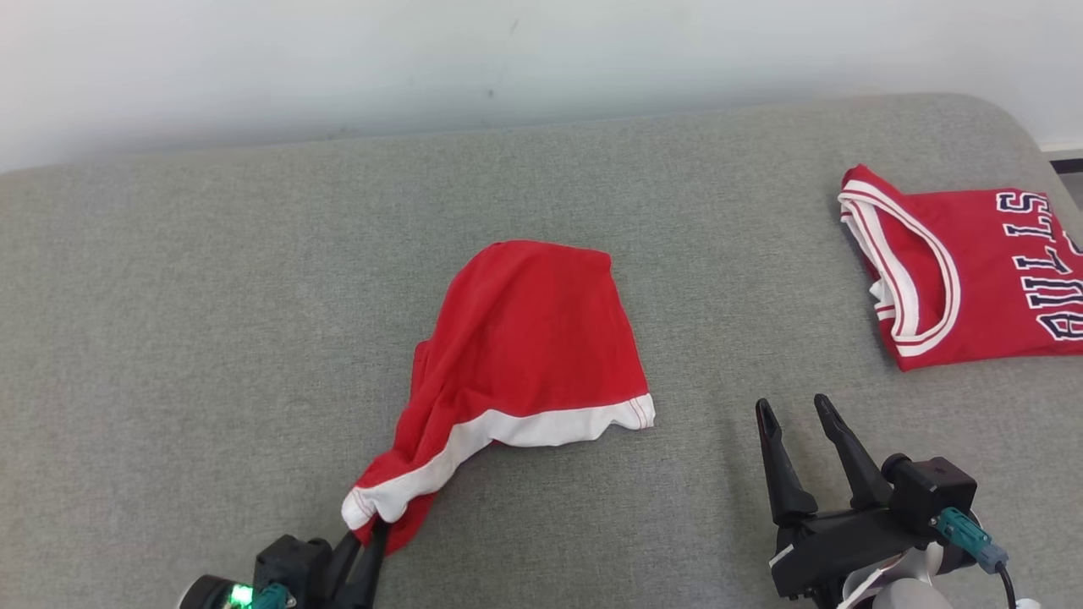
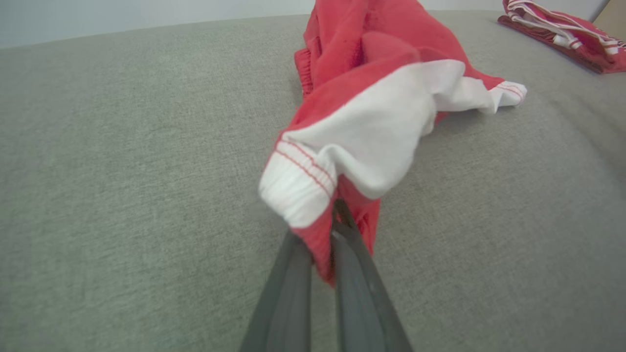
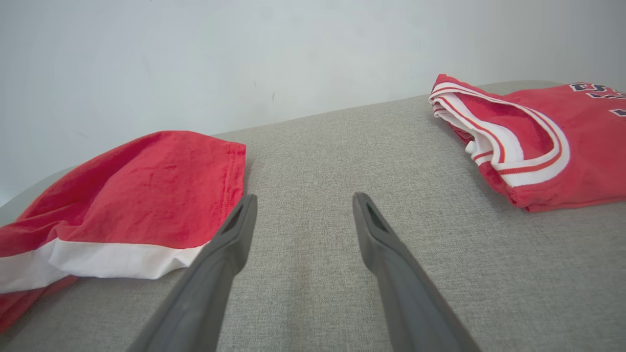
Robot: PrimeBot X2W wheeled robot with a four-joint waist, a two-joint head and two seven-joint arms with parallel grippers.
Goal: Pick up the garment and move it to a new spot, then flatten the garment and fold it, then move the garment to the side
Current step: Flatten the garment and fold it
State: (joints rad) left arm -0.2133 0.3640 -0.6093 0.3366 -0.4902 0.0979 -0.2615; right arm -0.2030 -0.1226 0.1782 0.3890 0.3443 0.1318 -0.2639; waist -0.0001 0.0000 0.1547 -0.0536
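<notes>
Head view, garment: red cloth with a white band, lying rumpled at the middle of the grey surface; its near-left corner is drawn out into a narrow tail.
Head view, left gripper: lower left, jaws together and clamped on that tail (just below the end of the white band); its body is cut off by the bottom edge.
Head view, right gripper: lower right, jaws apart with nothing between them, near the garment's white hem but clear of it.
Head view, jersey: folded, red with white trim, well apart from the garment at the far right; the frame edge cuts off its lettering.
Left wrist view, jaws: pressed together on a fold of red cloth at the left gripper; the white band bulges over the fingertips and hides them.
Left wrist view, garment: rises from the jaws and trails away up the frame (its far end is cut off at the top).
Right wrist view, jaws: spread wide at the right gripper, bare surface between them.
Right wrist view, garment: left of the jaws; the left finger overlaps its white hem in the frame, and whether they touch I cannot tell.
Right wrist view, jersey: upper right, cut off at the edge.
</notes>
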